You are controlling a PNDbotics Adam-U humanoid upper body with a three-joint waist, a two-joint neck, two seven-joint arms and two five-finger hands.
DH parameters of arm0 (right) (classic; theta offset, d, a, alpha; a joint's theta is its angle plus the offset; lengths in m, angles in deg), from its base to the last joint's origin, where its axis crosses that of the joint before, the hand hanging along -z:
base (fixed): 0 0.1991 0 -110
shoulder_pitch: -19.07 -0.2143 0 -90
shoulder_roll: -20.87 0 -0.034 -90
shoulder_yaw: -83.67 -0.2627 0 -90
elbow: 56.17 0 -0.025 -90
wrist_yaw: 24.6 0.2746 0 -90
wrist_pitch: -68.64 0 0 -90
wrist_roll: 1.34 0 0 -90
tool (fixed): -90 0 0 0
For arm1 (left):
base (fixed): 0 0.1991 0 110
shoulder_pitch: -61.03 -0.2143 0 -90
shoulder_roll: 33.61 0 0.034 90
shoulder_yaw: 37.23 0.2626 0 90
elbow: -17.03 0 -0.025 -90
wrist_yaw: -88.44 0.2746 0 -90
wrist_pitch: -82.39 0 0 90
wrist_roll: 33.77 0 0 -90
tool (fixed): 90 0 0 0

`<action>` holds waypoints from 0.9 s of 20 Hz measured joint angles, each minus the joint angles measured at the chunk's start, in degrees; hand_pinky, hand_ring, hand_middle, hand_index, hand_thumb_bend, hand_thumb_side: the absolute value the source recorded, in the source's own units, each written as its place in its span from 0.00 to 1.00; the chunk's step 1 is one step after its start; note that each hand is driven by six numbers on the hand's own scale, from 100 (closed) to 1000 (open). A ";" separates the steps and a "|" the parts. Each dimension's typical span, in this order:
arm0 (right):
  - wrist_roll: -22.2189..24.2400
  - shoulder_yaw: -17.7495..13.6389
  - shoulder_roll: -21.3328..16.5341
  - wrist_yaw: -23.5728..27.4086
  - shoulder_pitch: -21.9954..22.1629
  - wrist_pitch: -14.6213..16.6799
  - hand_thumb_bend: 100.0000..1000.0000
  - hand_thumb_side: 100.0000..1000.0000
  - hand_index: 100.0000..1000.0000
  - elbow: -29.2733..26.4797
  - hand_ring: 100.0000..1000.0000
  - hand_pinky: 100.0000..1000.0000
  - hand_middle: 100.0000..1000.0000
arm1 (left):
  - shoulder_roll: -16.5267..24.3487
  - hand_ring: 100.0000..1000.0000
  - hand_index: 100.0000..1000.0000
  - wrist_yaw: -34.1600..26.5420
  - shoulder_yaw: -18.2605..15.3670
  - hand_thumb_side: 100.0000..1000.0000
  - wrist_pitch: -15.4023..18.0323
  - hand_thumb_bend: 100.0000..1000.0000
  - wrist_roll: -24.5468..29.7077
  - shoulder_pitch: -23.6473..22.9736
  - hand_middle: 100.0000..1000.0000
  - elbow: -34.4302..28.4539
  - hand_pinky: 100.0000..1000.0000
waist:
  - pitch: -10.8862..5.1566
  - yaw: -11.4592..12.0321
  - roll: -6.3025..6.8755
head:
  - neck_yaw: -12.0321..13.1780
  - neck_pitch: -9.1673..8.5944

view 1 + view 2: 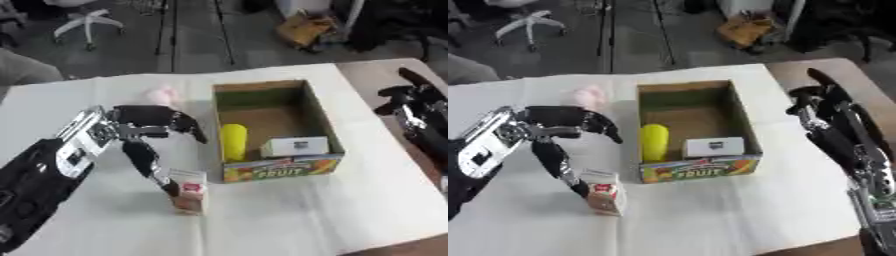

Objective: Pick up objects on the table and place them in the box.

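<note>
With the left hand (140,130) spread and only its thumb touching the small white-and-red carton (189,191), fingers should be closed squarely around it before lifting toward the open cardboard box (320,116).

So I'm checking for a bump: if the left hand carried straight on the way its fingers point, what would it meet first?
The left hand points its fingers toward the box; its near side wall looks first in line. The thumb reaches down to the small carton. Depth is hard to judge.

left hand (544,131) over carton (604,197), box (745,131)
</note>
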 measured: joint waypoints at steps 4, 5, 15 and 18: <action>0.00 0.00 0.00 0.00 0.00 0.00 0.02 0.47 1.00 0.00 0.58 0.69 0.68 | 0.00 0.75 0.86 2.37 -0.24 0.59 0.38 1.00 -0.38 0.04 0.73 -0.42 0.73 | 0.00 0.00 0.00 | -0.01 0.00; 0.00 0.00 0.00 0.00 0.00 0.00 0.02 0.47 1.00 0.00 0.58 0.69 0.68 | 0.00 0.75 0.86 2.89 -0.25 0.59 0.47 1.00 -0.47 0.06 0.73 -0.47 0.73 | 0.00 -0.01 0.00 | -0.01 0.00; 0.00 0.00 0.00 0.00 0.00 0.00 0.02 0.47 1.00 0.02 0.58 0.69 0.68 | 0.00 0.71 0.84 7.86 -1.23 0.56 1.58 1.00 -1.57 0.32 0.69 -2.22 0.72 | 0.00 -0.02 0.00 | -0.05 0.00; 0.00 0.00 0.00 0.00 0.00 0.00 0.02 0.47 1.00 0.02 0.58 0.69 0.68 | -0.02 0.71 0.84 9.66 -1.28 0.56 2.46 1.00 -2.46 0.32 0.69 -2.20 0.72 | 0.00 -0.02 0.00 | -0.05 0.00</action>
